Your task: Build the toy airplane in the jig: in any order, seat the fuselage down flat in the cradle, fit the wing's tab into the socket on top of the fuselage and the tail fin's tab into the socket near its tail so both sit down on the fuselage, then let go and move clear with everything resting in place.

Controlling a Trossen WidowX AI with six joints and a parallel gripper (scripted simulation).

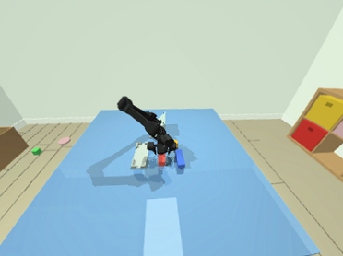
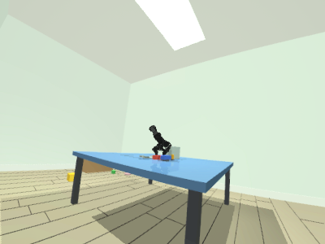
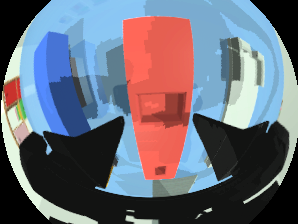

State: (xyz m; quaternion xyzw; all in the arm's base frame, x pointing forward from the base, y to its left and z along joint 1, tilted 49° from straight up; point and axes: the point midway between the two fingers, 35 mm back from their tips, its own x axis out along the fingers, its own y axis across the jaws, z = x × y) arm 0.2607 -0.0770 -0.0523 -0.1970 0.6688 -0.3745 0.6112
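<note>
The red fuselage (image 1: 161, 161) (image 2: 156, 157) (image 3: 157, 55) lies on the table, outside the cradle, with its large socket and small tail socket facing up. My gripper (image 1: 162, 153) (image 2: 159, 153) (image 3: 158, 117) is open, one finger on each side of the fuselage near the large socket. The wrist view shows a gap at the left fingertip; touching at the right is unclear. The blue wing (image 1: 181, 160) (image 2: 166, 158) (image 3: 55, 85) lies to one side. The pale grey cradle (image 1: 140, 156) (image 3: 245, 95) is on the other side. The orange tail fin (image 1: 176, 144) (image 2: 172, 156) is partly hidden behind the gripper.
A pale upright panel (image 1: 164, 119) (image 2: 175, 151) stands behind the parts, near the arm. The blue table (image 1: 107, 214) (image 2: 195, 171) carries all the parts. A cubby shelf (image 1: 318, 92) and a brown box (image 1: 8, 148) stand beyond the table sides.
</note>
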